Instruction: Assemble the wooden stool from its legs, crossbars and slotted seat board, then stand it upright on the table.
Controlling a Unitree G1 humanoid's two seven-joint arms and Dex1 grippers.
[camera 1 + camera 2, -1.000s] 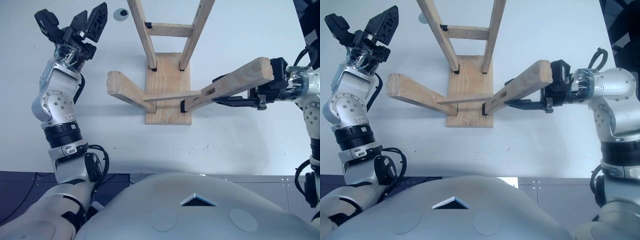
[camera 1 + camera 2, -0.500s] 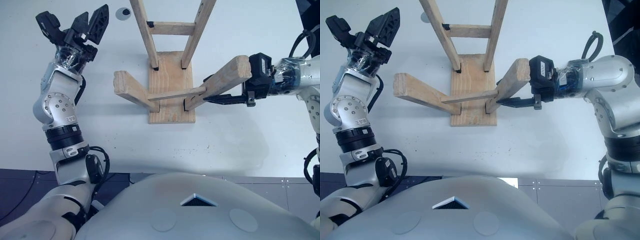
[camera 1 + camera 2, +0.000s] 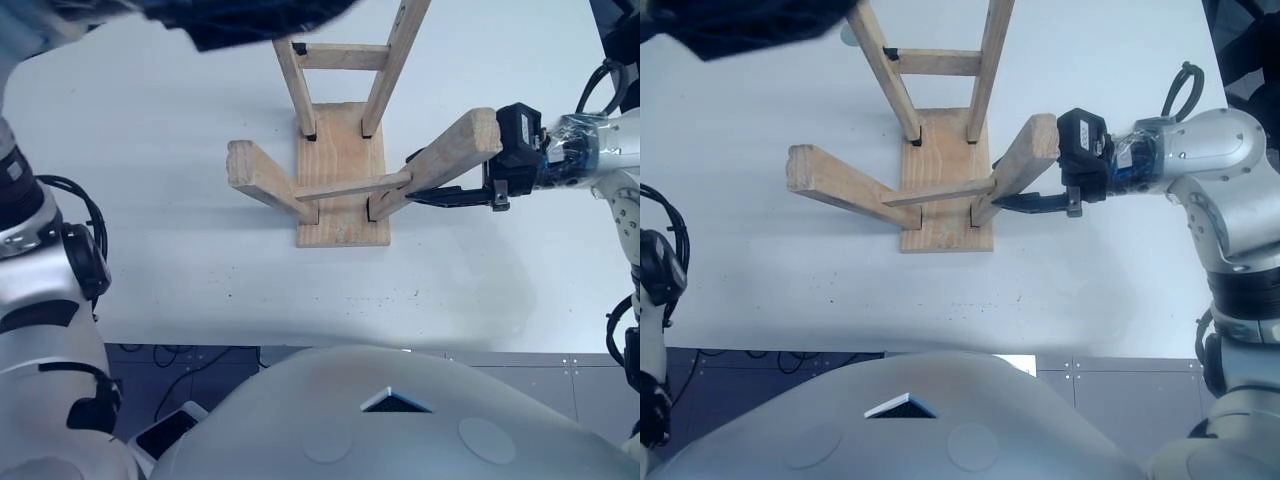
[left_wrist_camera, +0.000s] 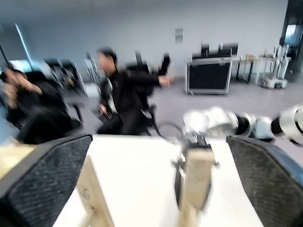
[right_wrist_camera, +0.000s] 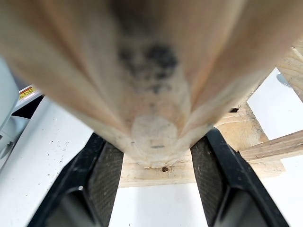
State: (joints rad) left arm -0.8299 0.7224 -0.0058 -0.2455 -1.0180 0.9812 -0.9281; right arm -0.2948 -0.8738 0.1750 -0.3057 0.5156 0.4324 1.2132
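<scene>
Presumably the step is seating the near right leg (image 3: 440, 160) into the slotted seat board (image 3: 342, 228), which lies flat on the white table (image 3: 150, 200) with the far leg pair (image 3: 293, 90) standing in it. The right gripper (image 3: 420, 196) is clamped on that leg, pads on either flank. I would push along the leg's own line, keeping the near crossbar (image 3: 350, 186) fed into its mortise, never levering sideways. The left gripper (image 4: 158, 142), spread wide and holding nothing, hangs over the table's far left; it could brace the near left leg (image 3: 262, 178). Beyond the table is a grey-floored hall with a dark wheeled case (image 4: 208, 75).
</scene>
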